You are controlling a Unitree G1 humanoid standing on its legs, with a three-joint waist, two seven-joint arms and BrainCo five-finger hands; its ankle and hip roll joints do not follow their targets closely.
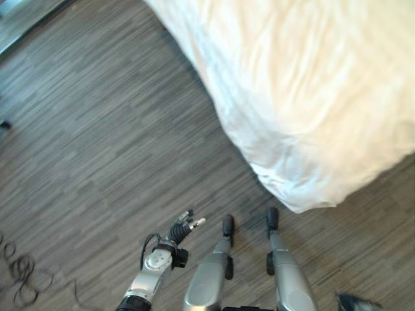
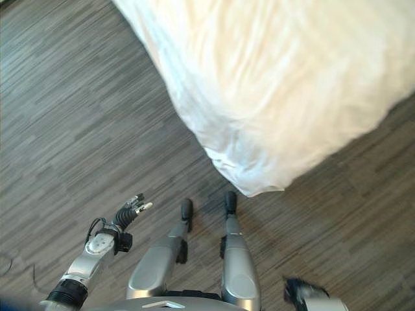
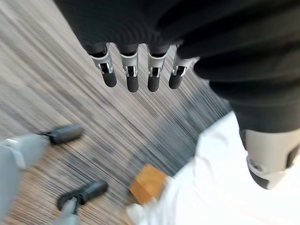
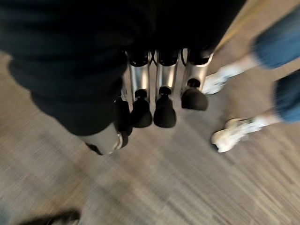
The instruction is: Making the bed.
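The bed's white duvet [image 1: 311, 84] fills the upper right of the eye views, and its rumpled corner [image 1: 301, 194] hangs down to the floor just ahead of me. My left hand [image 1: 182, 228] hovers low over the floor to the left of that corner, apart from the cloth, fingers [image 3: 132, 77] straight and holding nothing. In the left wrist view the duvet edge [image 3: 220, 187] lies past the thumb. My right hand [image 2: 299, 291] is low at the right, away from the bed, with fingers [image 4: 161, 105] curled over bare floor and nothing in them.
Grey wood-grain floor [image 1: 97, 129] runs along the bed's left side and foot. A wooden bed leg [image 3: 147, 183] pokes out under the duvet corner. A person's legs in jeans and white shoes [image 4: 234, 133] stand close to my right hand.
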